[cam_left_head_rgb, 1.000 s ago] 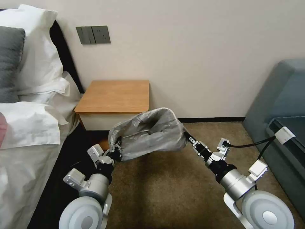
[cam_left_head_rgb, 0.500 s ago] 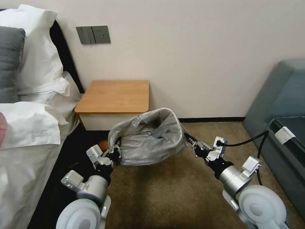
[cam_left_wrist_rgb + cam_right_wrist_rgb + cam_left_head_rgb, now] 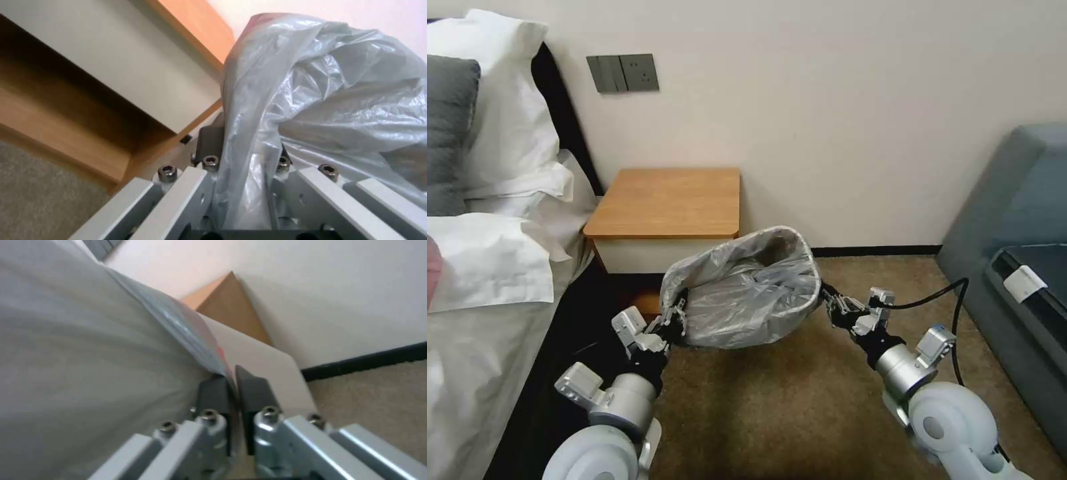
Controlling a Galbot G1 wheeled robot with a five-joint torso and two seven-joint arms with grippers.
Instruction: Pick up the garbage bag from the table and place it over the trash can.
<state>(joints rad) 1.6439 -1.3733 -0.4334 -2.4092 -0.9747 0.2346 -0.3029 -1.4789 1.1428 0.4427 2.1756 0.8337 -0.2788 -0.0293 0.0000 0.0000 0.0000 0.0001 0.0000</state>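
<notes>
**Bag stretched between both grippers, coming down over the bin**

The right gripper has come down and turned over the last second while the left has barely moved, and the bag's open mouth has shifted slightly toward the right and sits a little lower.

From the head camera, the garbage bag (image 3: 747,293) is hanging open between the two arms, off the table (image 3: 667,203), whose orange-brown top is lying bare just behind it. The left gripper (image 3: 675,321) is pinching the bag's left edge, and the right gripper (image 3: 826,298) is holding the right edge. A pale rim is showing along the far lip of the bag's mouth, which I take to be the trash can (image 3: 790,232) inside it, though the plastic is hiding the bin's body.

From the left wrist camera, the left gripper (image 3: 244,166) is clamped on a bunched fold of the garbage bag (image 3: 329,90), with the table's (image 3: 195,30) white front just beside it.

From the right wrist camera, the right gripper (image 3: 234,390) is closed tight on the thin pink-tinged edge of the garbage bag (image 3: 89,350), and the dark pads (image 3: 256,390) are nearly meeting. The cream wall of the trash can (image 3: 262,363) is sitting right behind them.

Judging progress: pickup is done and the bag appears draped around the bin. What seems left is seating the edge over the rim and letting go.
</notes>
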